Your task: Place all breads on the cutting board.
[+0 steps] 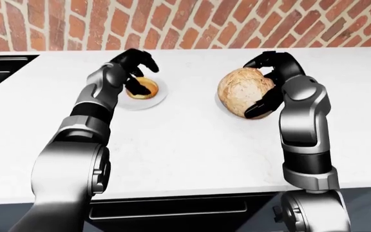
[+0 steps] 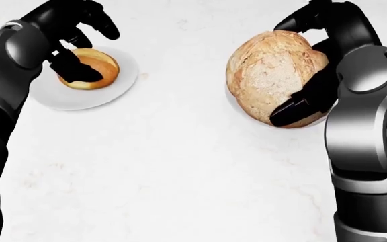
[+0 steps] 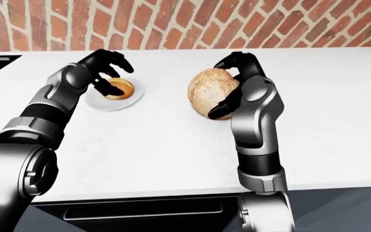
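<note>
We judge the large round crusty loaf (image 2: 271,75) on the white marble worktop (image 2: 173,166) light, rigid, best gripped across its flanks; right hand (image 2: 314,65) seemingly cups it. Left hand (image 2: 73,43) hovers open-fingered over the small golden bun (image 2: 96,68).

The head view looks almost straight down, close over the white tabletop (image 2: 180,166). The two eye views look from farther away and reach the brick wall (image 1: 237,21). All three share the left hand (image 2: 73,35), the right hand (image 2: 314,60) and the tabletop between them.
</note>
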You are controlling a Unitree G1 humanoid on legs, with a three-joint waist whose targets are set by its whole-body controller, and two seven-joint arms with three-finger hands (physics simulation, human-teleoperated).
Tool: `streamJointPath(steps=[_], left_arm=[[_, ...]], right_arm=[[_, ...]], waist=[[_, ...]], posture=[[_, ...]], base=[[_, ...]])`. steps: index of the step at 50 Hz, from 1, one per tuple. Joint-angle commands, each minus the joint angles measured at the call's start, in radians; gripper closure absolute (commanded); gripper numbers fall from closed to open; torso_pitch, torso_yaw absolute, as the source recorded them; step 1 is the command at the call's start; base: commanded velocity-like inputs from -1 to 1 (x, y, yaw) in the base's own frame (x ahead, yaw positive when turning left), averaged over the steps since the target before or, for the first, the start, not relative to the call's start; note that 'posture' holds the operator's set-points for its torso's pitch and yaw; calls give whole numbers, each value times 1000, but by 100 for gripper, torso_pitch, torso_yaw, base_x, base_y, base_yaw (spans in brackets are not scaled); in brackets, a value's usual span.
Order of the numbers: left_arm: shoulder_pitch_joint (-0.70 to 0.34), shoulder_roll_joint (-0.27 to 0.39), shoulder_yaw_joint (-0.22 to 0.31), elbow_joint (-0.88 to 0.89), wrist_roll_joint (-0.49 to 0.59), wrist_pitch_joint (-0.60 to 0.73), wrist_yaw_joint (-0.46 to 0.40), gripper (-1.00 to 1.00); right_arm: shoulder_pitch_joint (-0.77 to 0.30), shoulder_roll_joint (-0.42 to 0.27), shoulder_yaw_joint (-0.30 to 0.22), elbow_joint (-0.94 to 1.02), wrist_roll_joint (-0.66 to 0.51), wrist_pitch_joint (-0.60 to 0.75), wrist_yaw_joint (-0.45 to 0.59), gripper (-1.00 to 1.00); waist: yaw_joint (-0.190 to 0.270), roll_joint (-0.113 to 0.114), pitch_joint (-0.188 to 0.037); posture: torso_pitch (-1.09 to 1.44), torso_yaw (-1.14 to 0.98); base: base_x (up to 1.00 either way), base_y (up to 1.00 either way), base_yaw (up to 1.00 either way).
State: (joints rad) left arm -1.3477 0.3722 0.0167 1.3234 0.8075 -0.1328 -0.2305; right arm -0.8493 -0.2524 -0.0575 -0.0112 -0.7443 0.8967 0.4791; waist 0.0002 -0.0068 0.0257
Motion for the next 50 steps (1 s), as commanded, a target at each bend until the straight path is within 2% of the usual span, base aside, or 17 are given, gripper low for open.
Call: streamJointPath(steps=[1, 12, 15, 22, 28, 39, 42, 45, 47, 50], left_arm=[[-49, 11, 10, -42, -6, -25, 14, 7], [-66, 25, 21, -59, -20, -33, 0, 46], [-72, 33, 22, -65, -24, -34, 1, 65], [-103, 51, 35, -94, -53, -32, -11, 73], [-112, 64, 45, -147, -89, -22, -25, 96], [-105, 90, 56, -312, -148, 28, -98, 100], [-100, 94, 58, -329, -154, 34, -105, 100], [-95, 102, 62, -342, -161, 39, -108, 100], [-96, 105, 64, -353, -166, 47, -113, 100], [-94, 106, 64, -374, -171, 54, -122, 100]], right_arm=[[-37, -10, -5, -35, -7, -21, -11, 100], [-41, -14, -3, -48, -12, -10, 0, 100], [-41, -13, -3, -55, -15, -4, 4, 100], [-44, -14, -1, -71, -24, 8, 15, 100], [-47, -19, -4, -92, -30, 18, 29, 100], [-71, -22, 7, -130, -55, 45, 53, 100], [-73, -19, 8, -137, -63, 47, 60, 100], [-75, -17, 12, -148, -77, 53, 71, 100], [-80, -15, 13, -151, -84, 56, 78, 100], [-83, -12, 14, -162, -96, 63, 88, 100]], waist=[[0, 0, -33], [0, 1, -30], [0, 1, -29], [0, 2, -27], [0, 3, -24], [0, 5, -18], [3, 12, -47], [6, 11, -49], [8, 0, -42], [15, -21, -52]], posture=[[0, 0], [0, 0], [0, 0], [0, 0], [0, 0], [0, 0], [0, 0], [0, 0], [0, 0], [0, 0]], base=[[0, 0, 0], [0, 0, 0], [0, 0, 0], [0, 0, 0], [0, 0, 0], [0, 0, 0], [-21, 5, 0], [-34, 15, 0], [-38, 21, 0], [-52, 30, 0]])
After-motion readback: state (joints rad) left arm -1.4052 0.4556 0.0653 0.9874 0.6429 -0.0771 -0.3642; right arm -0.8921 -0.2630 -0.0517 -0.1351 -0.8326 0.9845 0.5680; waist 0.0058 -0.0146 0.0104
